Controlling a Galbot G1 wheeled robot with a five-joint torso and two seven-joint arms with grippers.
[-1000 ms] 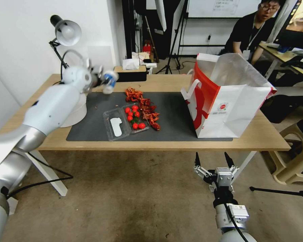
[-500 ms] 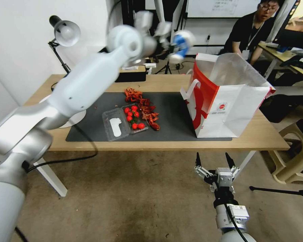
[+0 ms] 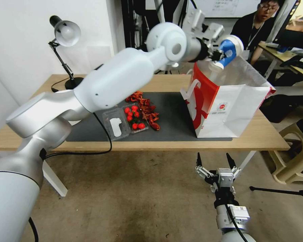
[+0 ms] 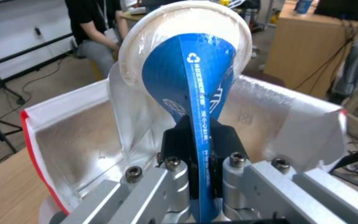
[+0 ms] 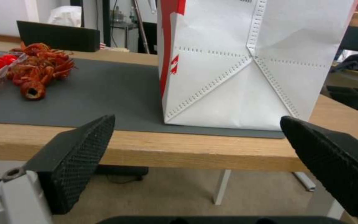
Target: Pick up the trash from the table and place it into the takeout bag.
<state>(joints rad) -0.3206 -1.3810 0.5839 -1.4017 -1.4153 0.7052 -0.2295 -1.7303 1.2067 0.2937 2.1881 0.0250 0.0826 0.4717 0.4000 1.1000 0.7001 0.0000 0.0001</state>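
**Above the bag mouth: cup pinched in the left end effector**

Over the open top of the takeout bag [image 3: 225, 107], the left end effector [image 3: 218, 55] is clamped on the blue-and-white paper cup [image 3: 228, 50], squashing its wall flat between the fingers. That bag stands upright on the dark mat [image 3: 173, 114] at the counter [image 3: 259, 134] right end. In front of the counter's front edge, the right end effector [image 3: 214, 159] is held level with fingers spread wide, holding nothing.
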